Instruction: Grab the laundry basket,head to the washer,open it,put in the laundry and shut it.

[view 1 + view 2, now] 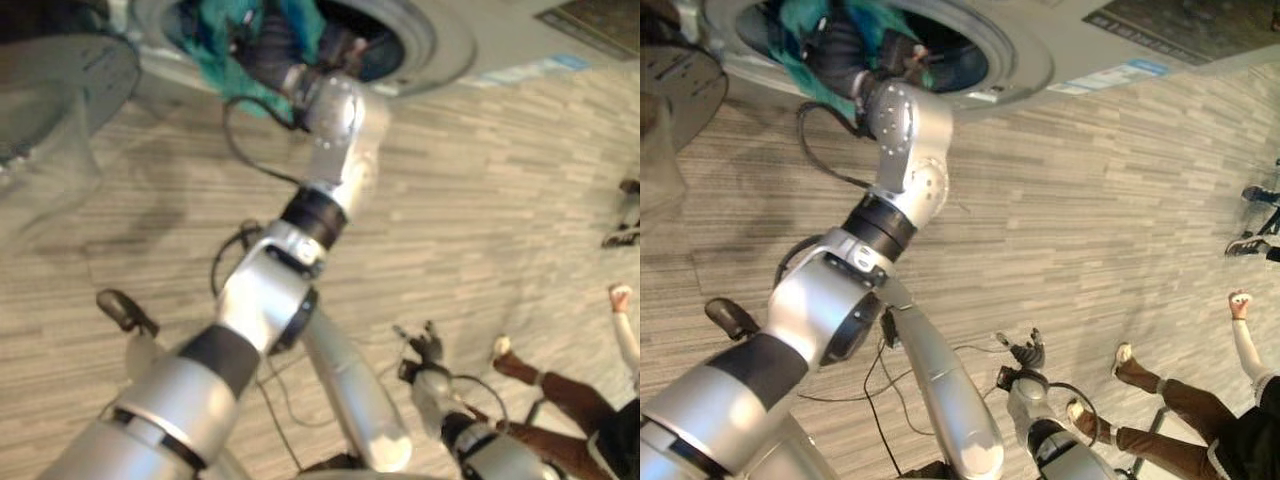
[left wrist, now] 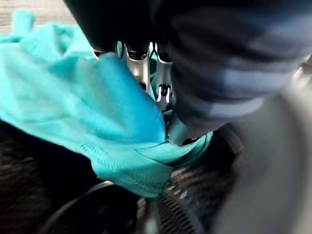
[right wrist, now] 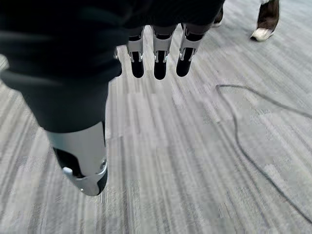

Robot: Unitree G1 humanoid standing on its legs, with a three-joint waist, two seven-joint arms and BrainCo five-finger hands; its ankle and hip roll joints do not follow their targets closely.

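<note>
At the far left you see the washer door (image 1: 670, 85), swung open beside the drum opening. Next, the washer (image 1: 1025, 45) shows its round opening, and your left arm reaches into it. The left hand (image 1: 262, 48) sits inside the opening, against the laundry. In the left wrist view, the teal cloth (image 2: 83, 107) lies draped over the fingers (image 2: 139, 68) and hangs past their tips; the fingers are partly hidden under it, but they grip the cloth. The washer's dark drum lies beyond the fingertips, under the teal cloth. In the head views, the teal cloth (image 1: 215, 50) spills over the opening's rim, just beside the hand.

Further right, your right hand (image 1: 1025, 355) hangs low over the grey floor (image 3: 195, 161), well apart from the washer. Its fingers (image 3: 160, 58) are straight and relaxed, holding nothing; the thumb (image 3: 85, 161) stands apart from them. At the far right, a person's legs (image 1: 1170, 415) and shoe (image 1: 1123, 354) show on the floor, beyond the right hand's fingertips.
</note>
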